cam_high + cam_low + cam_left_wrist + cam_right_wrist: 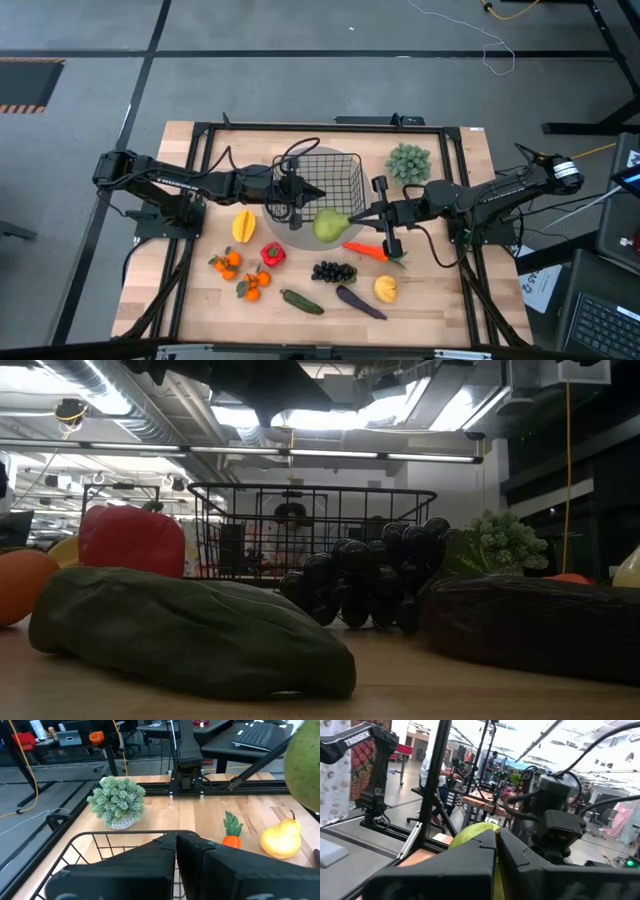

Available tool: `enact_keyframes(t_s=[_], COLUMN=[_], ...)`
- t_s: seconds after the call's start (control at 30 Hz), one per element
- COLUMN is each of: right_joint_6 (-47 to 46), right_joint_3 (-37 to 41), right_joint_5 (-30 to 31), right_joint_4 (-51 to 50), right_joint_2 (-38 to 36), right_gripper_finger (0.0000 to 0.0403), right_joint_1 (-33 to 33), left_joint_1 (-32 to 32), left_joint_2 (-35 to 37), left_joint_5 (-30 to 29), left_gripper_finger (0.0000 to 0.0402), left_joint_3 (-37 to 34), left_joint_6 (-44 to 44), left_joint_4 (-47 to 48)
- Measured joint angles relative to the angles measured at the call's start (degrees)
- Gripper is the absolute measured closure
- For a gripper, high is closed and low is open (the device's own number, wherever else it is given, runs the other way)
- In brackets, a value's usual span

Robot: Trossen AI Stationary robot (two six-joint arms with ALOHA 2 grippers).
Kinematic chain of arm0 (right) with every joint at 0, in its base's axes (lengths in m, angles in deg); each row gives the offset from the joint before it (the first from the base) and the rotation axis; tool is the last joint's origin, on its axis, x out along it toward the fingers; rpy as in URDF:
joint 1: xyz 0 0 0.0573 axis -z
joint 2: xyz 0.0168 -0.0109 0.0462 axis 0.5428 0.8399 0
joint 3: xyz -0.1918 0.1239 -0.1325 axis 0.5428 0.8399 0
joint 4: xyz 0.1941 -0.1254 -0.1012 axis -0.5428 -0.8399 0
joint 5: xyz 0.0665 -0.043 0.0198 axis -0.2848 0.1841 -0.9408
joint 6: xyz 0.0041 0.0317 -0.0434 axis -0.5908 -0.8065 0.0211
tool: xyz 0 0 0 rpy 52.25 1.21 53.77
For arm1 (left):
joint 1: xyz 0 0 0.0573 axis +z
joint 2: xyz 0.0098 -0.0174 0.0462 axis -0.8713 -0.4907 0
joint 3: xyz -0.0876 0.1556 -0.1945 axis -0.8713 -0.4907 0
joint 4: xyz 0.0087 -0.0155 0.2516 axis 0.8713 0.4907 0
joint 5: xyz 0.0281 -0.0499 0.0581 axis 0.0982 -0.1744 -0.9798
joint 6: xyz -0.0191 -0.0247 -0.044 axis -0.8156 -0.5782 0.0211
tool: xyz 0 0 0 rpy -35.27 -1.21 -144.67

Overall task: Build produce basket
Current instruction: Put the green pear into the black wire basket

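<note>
Risks dropping the green pear (329, 225), clamped in the right gripper (352, 219), outside the black wire-grid basket (345, 170) just beside it; left gripper (322, 193), fingers together, crowds the rim.

Both arms reach inward to the table's middle, left claw (297, 190) and right claw (352, 220) closed.

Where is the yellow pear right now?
In the high view, the small yellow toy pear lies on the wooden table's right half near its front edge, beside the dark purple eggplant and just below the orange carrot.
</note>
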Motion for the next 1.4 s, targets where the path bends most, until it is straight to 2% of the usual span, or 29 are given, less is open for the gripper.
enact_keyframes(t_s=[0.1,0.27,0.4,0.5,0.57,0.63,1.2,1.4], right_joint_6=[0.0,0.1,0.5,1.9,2.0,1.3,0.0,0.0], right_joint_3=[0.0,0.0,0.0,0.0,0.0,0.0,0.0,0.0], right_joint_5=[-0.8,0.7,7.0,13.8,17.5,18.3,15.8,15.8], right_joint_4=[0.3,0.4,0.3,-1.7,-3.6,-4.9,-5.3,-4.8], right_joint_2=[-0.1,-1.6,-4.1,-5.8,-6.2,-6.3,-5.7,-4.2], right_gripper_finger=[0.0403,0.0403,0.0403,0.0403,0.0403,0.0403,0.0403,0.0403], right_joint_1=[0.0,0.0,0.0,0.0,0.1,0.1,0.1,0.1], left_joint_1=[0.1,0.1,0.1,0.0,-0.1,-0.3,-0.5,-0.5], left_joint_2=[0.0,0.0,0.0,0.0,0.0,0.0,0.0,0.0], left_joint_5=[0.5,4.9,5.1,5.1,5.1,5.1,5.1,11.3], left_gripper_finger=[0.0379,0.0328,0.0289,0.0275,0.0273,0.0272,0.0272,0.0272], left_joint_3=[0.0,0.0,0.0,0.0,0.0,0.0,0.0,0.0], left_joint_6=[-0.9,-1.9,-2.3,-2.3,-2.3,-2.3,-2.3,-2.3], left_joint_4=[0.3,0.2,-0.2,-1.1,-1.6,-1.9,-3.5,-5.0])
